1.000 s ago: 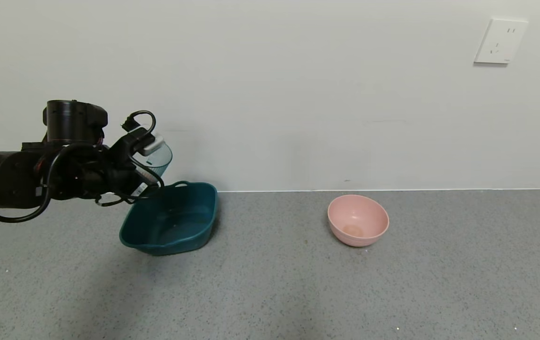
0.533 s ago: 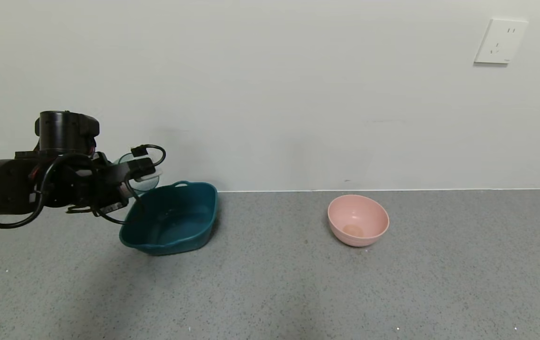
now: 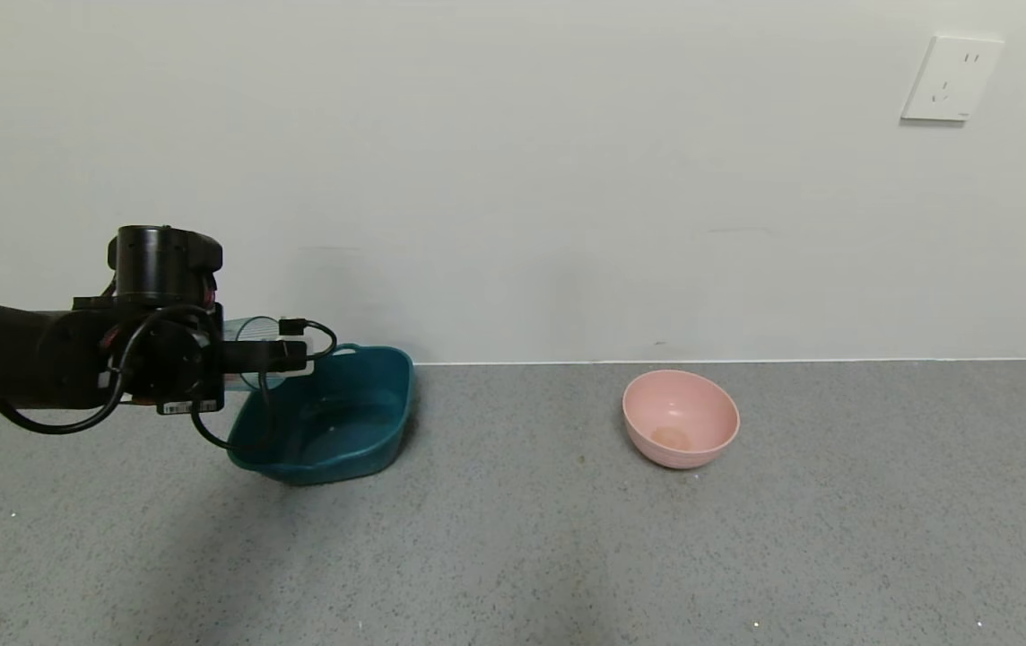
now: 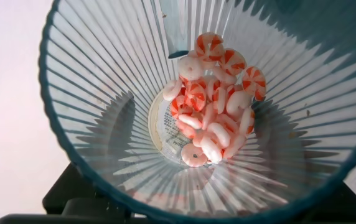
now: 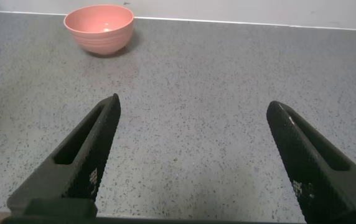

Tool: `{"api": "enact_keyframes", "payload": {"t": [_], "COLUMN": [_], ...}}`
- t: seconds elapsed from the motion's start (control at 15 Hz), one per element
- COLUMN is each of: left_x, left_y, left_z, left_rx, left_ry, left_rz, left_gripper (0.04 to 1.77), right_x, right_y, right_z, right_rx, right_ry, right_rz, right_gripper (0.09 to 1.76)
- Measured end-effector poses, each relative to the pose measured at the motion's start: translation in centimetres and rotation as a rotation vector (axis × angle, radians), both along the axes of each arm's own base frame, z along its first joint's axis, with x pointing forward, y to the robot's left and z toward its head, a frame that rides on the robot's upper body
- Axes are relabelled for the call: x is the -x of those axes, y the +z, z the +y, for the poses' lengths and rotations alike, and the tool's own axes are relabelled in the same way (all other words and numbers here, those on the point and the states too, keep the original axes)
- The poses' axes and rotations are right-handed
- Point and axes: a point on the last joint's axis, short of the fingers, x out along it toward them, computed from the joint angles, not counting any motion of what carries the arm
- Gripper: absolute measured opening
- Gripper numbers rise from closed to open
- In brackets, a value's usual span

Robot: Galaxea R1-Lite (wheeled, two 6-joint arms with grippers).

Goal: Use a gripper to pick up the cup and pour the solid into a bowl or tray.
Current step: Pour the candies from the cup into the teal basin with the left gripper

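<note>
Over tub's (image 3: 360, 395) 9 o'clock rim, your left gripper (image 3: 275, 354) grasps cup (image 3: 255, 339), solid (image 4: 212, 121) inside; tip toward 3 o'clock. Right gripper (image 5: 193, 155) spread, idle.

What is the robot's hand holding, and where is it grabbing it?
The left end effector holds the cup by its side wall, beside the teal tub.

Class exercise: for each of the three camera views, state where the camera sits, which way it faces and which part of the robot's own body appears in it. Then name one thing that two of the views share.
Head view: high on the robot, facing forward and down at the grey table; left gripper holds the cup over the teal tub.
Left wrist view: looks into the cup at the orange-red and white pieces.
Right wrist view: looks along the open right gripper across the table.
Shared: the pink bowl, head and right wrist.
</note>
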Motion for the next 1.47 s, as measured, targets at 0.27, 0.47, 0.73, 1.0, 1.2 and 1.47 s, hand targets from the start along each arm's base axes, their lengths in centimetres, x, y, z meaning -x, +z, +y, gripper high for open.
{"api": "enact_keyframes", "payload": {"t": [0.27, 0.47, 0.73, 1.0, 1.2, 1.47], "left_x": [-1.1, -1.4, -1.9, -2.1, -2.1, -2.0], "left_y": [-0.5, -1.4, -1.4, -1.8, -2.4, -2.2], "left_z": [-2.6, -4.4, -6.0, -7.9, -8.7, -9.5], "left_rx": [-0.141, -0.225, -0.346, -0.399, -0.434, -0.495], "left_ry": [0.006, 0.024, 0.032, 0.015, 0.019, 0.002], "left_rz": [0.051, 0.093, 0.141, 0.162, 0.192, 0.225], "left_gripper": [1.26, 1.26, 1.26, 1.26, 1.26, 1.26], "right_x": [0.0, 0.0, 0.0, 0.0, 0.0, 0.0], "right_y": [0.0, 0.0, 0.0, 0.0, 0.0, 0.0], "right_z": [0.0, 0.0, 0.0, 0.0, 0.0, 0.0], "right_rx": [0.000, 0.000, 0.000, 0.000, 0.000, 0.000], "right_ry": [0.000, 0.000, 0.000, 0.000, 0.000, 0.000], "right_rz": [0.000, 0.000, 0.000, 0.000, 0.000, 0.000], "right_gripper": [1.71, 1.71, 1.71, 1.71, 1.71, 1.71]}}
